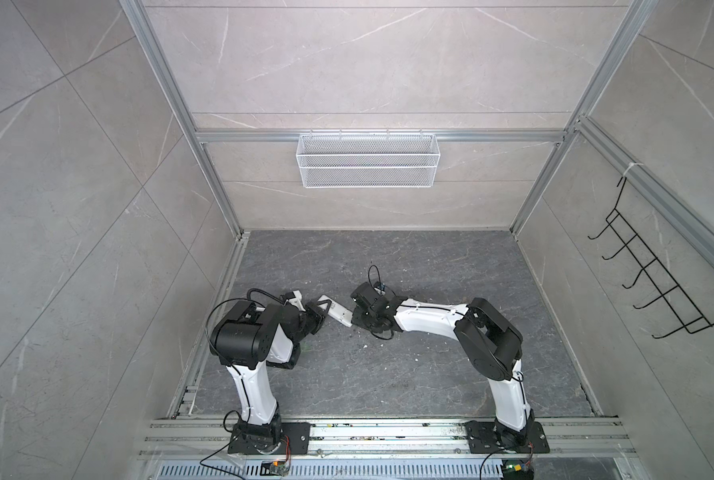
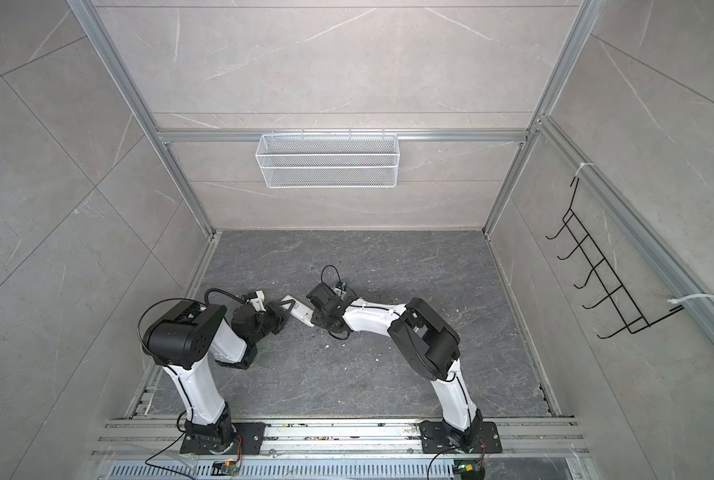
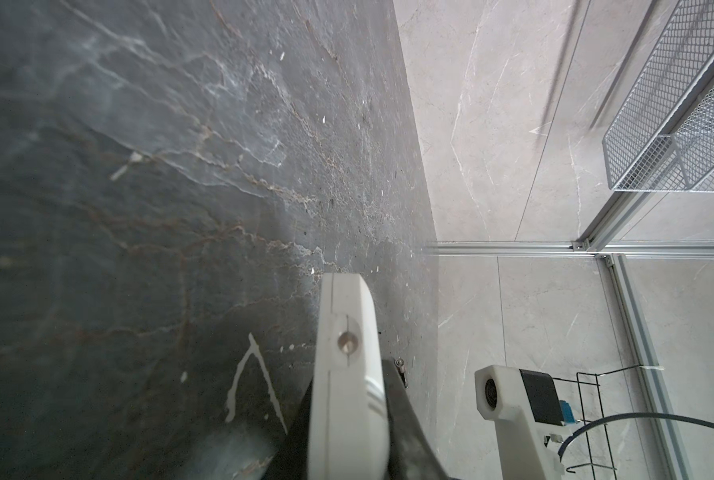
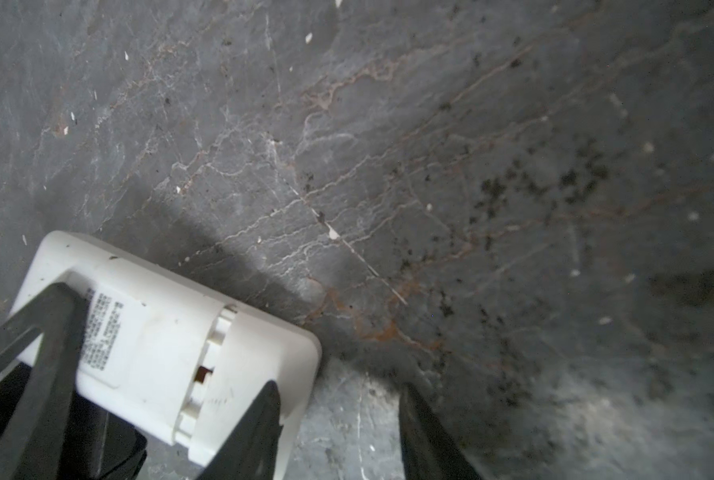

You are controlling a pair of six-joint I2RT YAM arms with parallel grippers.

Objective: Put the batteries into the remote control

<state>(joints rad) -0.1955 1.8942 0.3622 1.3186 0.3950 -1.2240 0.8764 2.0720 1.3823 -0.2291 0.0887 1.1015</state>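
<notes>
Checking progress: left pincer (image 1: 320,312) is clamped tight on the remote (image 1: 339,314), which sits between its jaws and pokes out toward the right pincer, label side showing. Cover (image 4: 264,349) looks on or only partly slid: seam and tabs show, bay not open. Batteries not identifiable in any view. Right pincer (image 4: 341,399) is part open and empty, one jaw against the remote's end. My read: batteries most likely in already. Left to do: push the cover fully shut.

The white remote control (image 4: 152,345) hangs tilted above the dark tabletop (image 4: 430,166), printed back showing, gripped by the left fingers (image 4: 52,353).
</notes>
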